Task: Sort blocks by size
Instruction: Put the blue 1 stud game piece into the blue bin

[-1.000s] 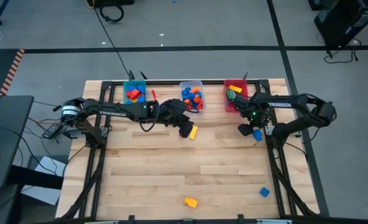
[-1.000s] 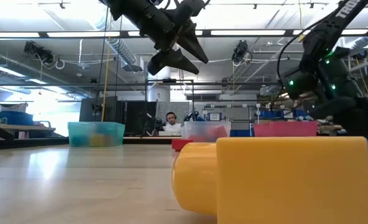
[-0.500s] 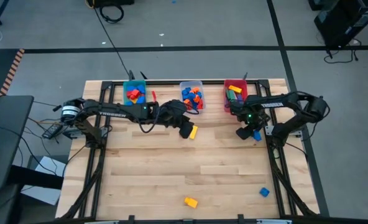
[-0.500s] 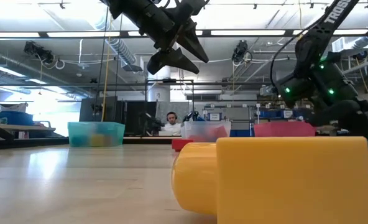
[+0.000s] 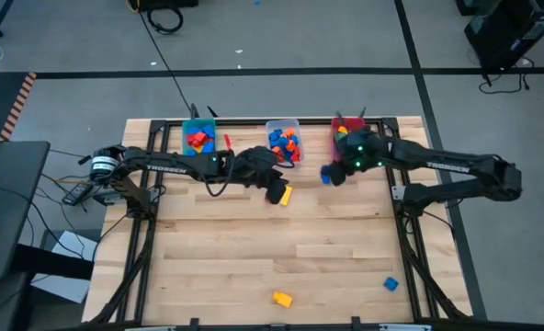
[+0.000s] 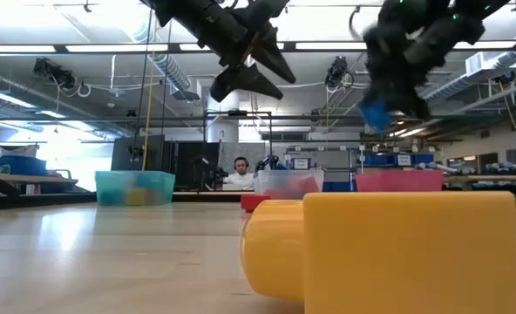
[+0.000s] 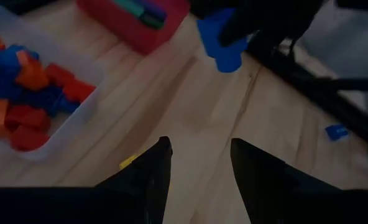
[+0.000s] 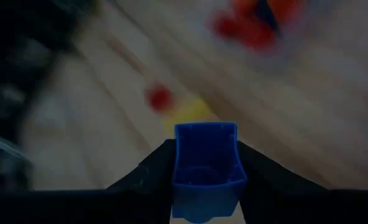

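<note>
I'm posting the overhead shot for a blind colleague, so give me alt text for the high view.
The right hand carries a blue block above the table between the clear bin and the red bin. The left hand hovers by a yellow block. Another yellow block and a blue one lie near the front edge.

I'm working in a robotics lab or workshop: a large open hall with exposed ceiling ducts, strip lights and grey floor marked with dark tape lines. Cables trail across it, and a person sits at cluttered benches behind my wooden table.
</note>
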You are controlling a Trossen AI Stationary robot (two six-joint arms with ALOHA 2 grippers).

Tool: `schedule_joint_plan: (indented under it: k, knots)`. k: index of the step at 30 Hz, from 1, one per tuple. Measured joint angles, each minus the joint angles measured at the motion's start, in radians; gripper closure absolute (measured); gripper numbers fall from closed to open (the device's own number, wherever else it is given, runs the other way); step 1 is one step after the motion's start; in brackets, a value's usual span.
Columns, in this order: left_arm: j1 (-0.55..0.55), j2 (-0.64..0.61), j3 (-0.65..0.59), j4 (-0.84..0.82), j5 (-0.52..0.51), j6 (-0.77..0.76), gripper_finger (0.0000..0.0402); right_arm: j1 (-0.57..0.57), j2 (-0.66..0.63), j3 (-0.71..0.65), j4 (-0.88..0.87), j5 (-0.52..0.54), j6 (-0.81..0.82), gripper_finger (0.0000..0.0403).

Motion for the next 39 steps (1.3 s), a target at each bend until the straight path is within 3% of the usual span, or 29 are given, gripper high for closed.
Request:
schedule_joint_plan:
  k: [5, 11, 17, 39]
  knots:
    - [0.0, 0.0, 0.0, 0.13, 0.0, 0.038, 0.0227, 0.037, -0.032, 0.0, 0.31, 0.062, 0.028, 0.0261]
    - [-0.002, 0.0, 0.0, 0.257, 0.002, 0.129, 0.0227, 0.082, -0.01, 0.0, 0.524, 0.078, -0.078, 0.0261]
    - [-0.001, 0.0, 0.0, 0.314, 0.101, 0.158, 0.0227, 0.129, 0.001, 0.0, 0.541, 0.057, -0.151, 0.0261]
    - [0.006, -0.002, -0.001, 0.365, 0.122, 0.165, 0.0227, 0.223, 0.0, -0.001, 0.589, 0.069, -0.208, 0.0261]
